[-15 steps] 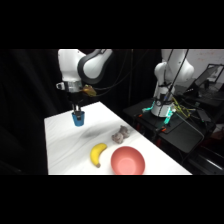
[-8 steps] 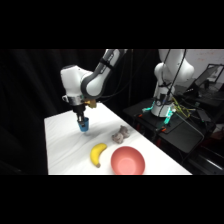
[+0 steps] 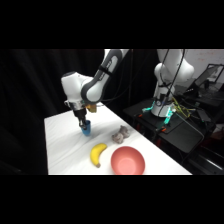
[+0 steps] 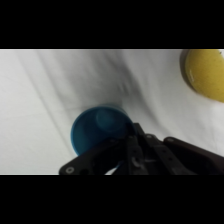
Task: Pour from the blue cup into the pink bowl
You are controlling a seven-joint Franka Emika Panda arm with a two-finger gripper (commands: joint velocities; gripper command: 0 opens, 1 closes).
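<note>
The blue cup [image 3: 86, 129] is at the back left part of the white table [image 3: 62, 145], upright, low over or on the surface; I cannot tell which. My gripper [image 3: 83, 121] comes down on it from above and is shut on its rim. In the wrist view I look into the blue cup [image 4: 96, 131] from above, with my gripper [image 4: 132, 142] and its black linkage over its right rim. The pink bowl [image 3: 128, 161] sits near the table's front edge, well right of and nearer than the cup, and is out of the wrist view.
A yellow banana [image 3: 98, 153] lies between cup and bowl, also seen as a yellow banana [image 4: 204, 75] at the wrist view's upper right. A small grey object [image 3: 120, 134] rests behind the bowl. My arm's white base [image 3: 167, 82] stands at the back right beside dark equipment.
The gripper has moved down and slightly right with the blue cup in it, bringing the cup closer to the table. The arm has come down too.
</note>
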